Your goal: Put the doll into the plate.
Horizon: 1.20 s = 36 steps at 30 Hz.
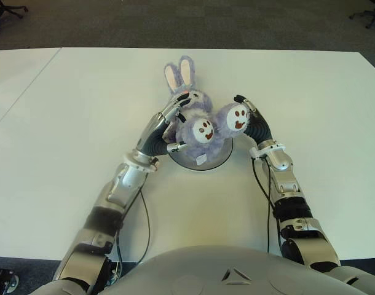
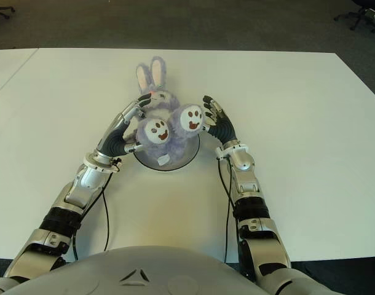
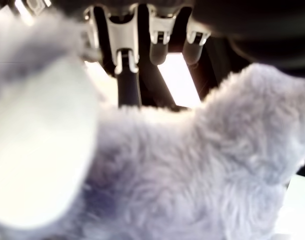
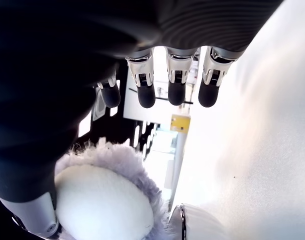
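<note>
A purple plush bunny doll point(image 1: 197, 117) with long ears and two white smiling foot pads lies over a round grey plate point(image 1: 219, 160) at the table's middle. Its ears point away from me. My left hand point(image 1: 175, 126) is at the doll's left side, with its fingers point(image 3: 123, 50) curled over the fur and the thumb under a foot. My right hand point(image 1: 249, 120) stands on the doll's right, next to the other foot pad point(image 4: 102, 205). Its fingers point(image 4: 175, 80) are stretched out and hold nothing.
The white table point(image 1: 310, 104) stretches wide on both sides of the plate. A second white table top point(image 1: 15, 74) joins it at the far left. Dark carpet and office chair bases point(image 1: 366, 15) lie beyond the far edge.
</note>
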### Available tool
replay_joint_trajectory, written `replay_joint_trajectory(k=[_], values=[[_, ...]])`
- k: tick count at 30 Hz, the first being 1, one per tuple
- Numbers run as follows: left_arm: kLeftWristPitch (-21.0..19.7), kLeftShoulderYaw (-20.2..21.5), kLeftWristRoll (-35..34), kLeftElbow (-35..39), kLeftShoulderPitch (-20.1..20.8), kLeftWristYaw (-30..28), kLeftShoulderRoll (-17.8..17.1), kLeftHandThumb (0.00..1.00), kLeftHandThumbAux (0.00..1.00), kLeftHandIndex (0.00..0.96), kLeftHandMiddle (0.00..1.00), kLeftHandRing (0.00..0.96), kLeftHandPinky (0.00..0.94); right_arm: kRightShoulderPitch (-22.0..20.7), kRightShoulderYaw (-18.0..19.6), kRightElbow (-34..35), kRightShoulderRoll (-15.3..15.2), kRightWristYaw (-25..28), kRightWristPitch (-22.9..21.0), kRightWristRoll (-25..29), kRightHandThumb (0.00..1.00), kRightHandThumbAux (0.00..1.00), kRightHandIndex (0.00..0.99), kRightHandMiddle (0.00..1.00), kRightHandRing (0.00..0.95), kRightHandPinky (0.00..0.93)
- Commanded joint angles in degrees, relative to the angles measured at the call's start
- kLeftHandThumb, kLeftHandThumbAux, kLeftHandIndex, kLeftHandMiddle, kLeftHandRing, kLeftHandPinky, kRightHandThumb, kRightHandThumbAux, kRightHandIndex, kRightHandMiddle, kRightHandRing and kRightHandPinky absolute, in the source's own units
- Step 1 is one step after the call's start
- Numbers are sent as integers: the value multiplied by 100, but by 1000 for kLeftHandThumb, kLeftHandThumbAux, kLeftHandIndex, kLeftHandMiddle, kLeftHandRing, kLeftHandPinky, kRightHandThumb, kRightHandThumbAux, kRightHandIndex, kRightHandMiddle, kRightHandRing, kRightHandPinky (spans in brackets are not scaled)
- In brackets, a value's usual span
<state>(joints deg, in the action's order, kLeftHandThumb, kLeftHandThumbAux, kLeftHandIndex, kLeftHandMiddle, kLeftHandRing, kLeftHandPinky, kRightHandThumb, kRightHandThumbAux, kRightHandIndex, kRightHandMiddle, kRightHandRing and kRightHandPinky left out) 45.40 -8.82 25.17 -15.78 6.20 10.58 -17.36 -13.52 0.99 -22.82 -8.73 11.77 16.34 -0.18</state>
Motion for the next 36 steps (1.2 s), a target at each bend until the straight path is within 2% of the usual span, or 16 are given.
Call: replay_joint_trajectory(k=[1,16,26,36], values=[[47,101,-241,-144,1,-126,-72,61,173,0,0,0,0,-39,-40,-126,4,-18,78,-43,157,668,4,23,37,75],[514,167,-789,-314,13,-414,-92,61,147,0,0,0,0,-98,-69,-260,2,-101,165,-131,152,642,9,30,45,85],[877,289,-652,-459,99,-349,-112,33,169,0,0,0,0,-110,-109,-295,-5,-165,186,-232,147,636,8,28,45,82],[555,515,-818,-183,74,-452,-94,49,187,0,0,0,0,-111,-133,-345,23,-200,180,-224,155,657,8,28,48,100]])
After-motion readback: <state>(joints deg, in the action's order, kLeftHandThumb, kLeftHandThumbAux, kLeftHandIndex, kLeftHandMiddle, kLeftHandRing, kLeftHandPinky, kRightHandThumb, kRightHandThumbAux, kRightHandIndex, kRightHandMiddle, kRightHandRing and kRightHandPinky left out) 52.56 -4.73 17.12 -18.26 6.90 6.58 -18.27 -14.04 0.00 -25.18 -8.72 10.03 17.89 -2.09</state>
